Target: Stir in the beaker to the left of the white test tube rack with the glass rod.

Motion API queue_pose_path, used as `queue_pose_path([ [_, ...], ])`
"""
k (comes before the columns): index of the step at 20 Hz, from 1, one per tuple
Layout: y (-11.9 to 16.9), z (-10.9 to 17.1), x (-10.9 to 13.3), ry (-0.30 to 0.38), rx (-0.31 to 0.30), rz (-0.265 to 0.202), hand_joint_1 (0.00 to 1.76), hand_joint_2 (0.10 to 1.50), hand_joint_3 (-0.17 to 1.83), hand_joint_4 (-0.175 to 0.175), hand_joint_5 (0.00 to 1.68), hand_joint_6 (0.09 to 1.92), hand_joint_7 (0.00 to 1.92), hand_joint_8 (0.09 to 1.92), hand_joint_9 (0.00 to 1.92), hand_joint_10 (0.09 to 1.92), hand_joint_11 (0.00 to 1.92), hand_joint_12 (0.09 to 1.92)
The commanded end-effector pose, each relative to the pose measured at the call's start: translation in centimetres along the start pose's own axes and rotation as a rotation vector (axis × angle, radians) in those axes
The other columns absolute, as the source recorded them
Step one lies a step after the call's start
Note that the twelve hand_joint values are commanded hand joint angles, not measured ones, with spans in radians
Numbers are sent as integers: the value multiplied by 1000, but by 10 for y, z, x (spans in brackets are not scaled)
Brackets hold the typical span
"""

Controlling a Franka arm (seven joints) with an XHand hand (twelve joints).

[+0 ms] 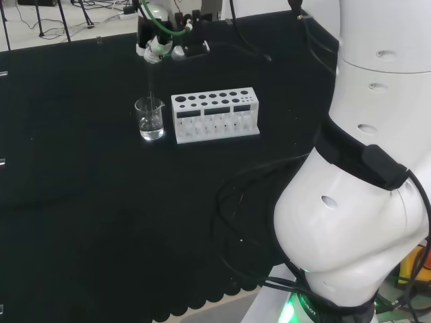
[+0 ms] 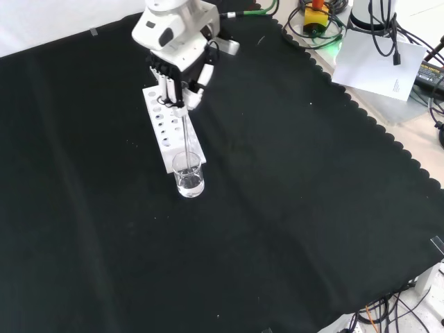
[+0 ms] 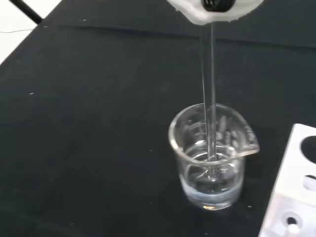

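With the robot hand (image 2: pixel 179 69) curled around the glass rod (image 2: pixel 187 135) and its tip already dipped in the liquid of the glass beaker (image 2: pixel 189 175) beside the white test tube rack (image 2: pixel 166 132), stir in small circles, keeping off the walls.

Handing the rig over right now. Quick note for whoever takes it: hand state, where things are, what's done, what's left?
Hand: shut on the glass rod, held upright above the beaker.
Beaker: on the cloth, left of the white test tube rack in the head view, with some clear liquid in the bottom.
Done: rod picked up and lowered in; wrist view shows its tip down in the liquid.
Left: stir, then lift the rod clear. Watch the beaker wall while stirring.
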State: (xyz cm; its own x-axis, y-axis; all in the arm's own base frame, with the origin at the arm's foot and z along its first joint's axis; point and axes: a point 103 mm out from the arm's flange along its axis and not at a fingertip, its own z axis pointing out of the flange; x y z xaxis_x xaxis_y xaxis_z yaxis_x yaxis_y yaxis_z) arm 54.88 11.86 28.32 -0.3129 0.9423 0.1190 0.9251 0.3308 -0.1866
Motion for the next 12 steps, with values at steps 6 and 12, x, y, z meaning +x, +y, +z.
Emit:
queue_pose_path([
  [6, 14, -2, 6, 2, -3, -10, 1316, 1093, -175, -175, 1410, 87, 1179, 1005, 1548, 869, 1639, 522],
  [12, 20, 0, -1, -3, -21, -17, 1316, 1093, -175, -175, 1410, 87, 1180, 1004, 1547, 870, 1638, 523],
])
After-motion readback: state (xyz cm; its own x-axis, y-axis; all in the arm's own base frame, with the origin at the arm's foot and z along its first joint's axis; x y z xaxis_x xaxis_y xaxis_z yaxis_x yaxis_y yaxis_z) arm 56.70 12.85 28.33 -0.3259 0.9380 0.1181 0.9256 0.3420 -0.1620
